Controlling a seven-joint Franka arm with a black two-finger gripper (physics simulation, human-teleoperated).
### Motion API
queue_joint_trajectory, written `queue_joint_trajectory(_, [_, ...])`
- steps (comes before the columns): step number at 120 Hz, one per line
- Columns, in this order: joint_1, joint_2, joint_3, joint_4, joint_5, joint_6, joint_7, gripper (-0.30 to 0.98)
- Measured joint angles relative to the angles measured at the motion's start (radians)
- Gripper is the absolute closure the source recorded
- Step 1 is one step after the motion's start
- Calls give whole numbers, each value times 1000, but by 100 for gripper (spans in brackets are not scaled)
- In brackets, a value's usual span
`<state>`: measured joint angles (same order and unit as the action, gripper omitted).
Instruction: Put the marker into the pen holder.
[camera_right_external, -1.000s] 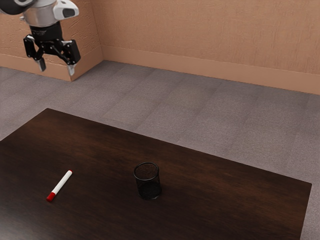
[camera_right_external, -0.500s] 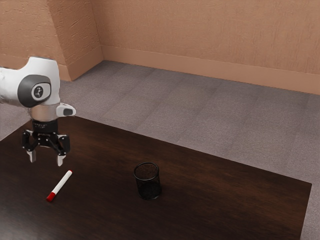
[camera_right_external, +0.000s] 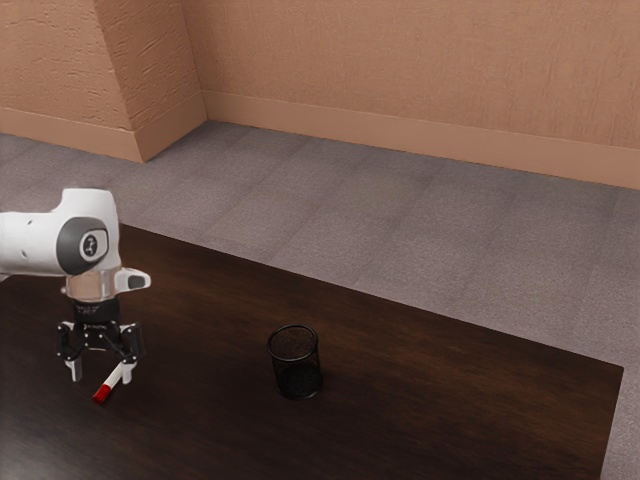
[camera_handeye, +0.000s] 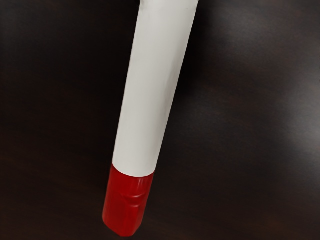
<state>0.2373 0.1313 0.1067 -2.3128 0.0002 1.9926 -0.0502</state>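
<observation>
End effector (camera_right_external: 100, 373): fingers spread; marker (camera_right_external: 112, 379) close below, long axis oblique to finger-to-finger line, red cap (camera_handeye: 127, 204) outside gap

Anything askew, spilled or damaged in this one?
Nothing stands out. The marker looks undamaged, lying on its side on the table; the pen holder stands upright, and the open gripper is at the marker.
</observation>
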Motion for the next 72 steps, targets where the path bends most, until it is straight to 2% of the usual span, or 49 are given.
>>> queue_joint_trajectory(24, [8, 139, -1, 158, -4, 37, 99, 0])
queue_joint_trajectory(72, [7, 185, -1, 191, -6, 58, 245, 0])
